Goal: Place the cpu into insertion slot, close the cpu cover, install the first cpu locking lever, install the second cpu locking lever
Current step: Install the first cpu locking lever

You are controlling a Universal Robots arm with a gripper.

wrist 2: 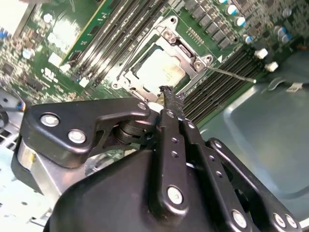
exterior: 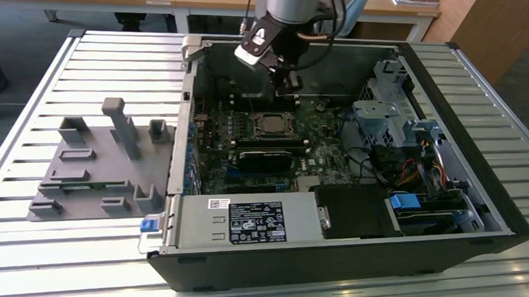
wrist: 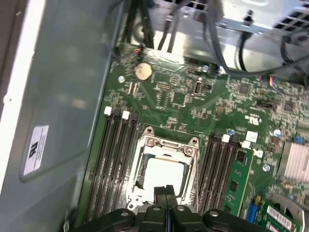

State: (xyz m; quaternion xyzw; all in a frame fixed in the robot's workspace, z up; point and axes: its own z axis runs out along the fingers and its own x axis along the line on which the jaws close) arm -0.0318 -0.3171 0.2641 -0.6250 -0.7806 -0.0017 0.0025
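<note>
1 computer case [exterior: 331,266], 1 cpu [wrist: 164,175], 1 cpu cover [wrist: 169,143], 2 memory slot banks [wrist: 113,164], 1 coin battery [wrist: 143,71], 1 power supply [exterior: 244,222], 1 grey fixture [exterior: 96,175], 1 hand [exterior: 289,88].

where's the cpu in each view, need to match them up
Exterior view: cpu mid-motherboard, close by the end effector.
Second wrist view: cpu just beyond the end effector.
First wrist view: cpu just beyond the end effector.
Shared landmark: the cpu cover framing it.

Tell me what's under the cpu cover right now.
The cpu shows through the cover window. Its edges are covered by the frame, and whatever lies beneath the cpu is hidden.
</note>
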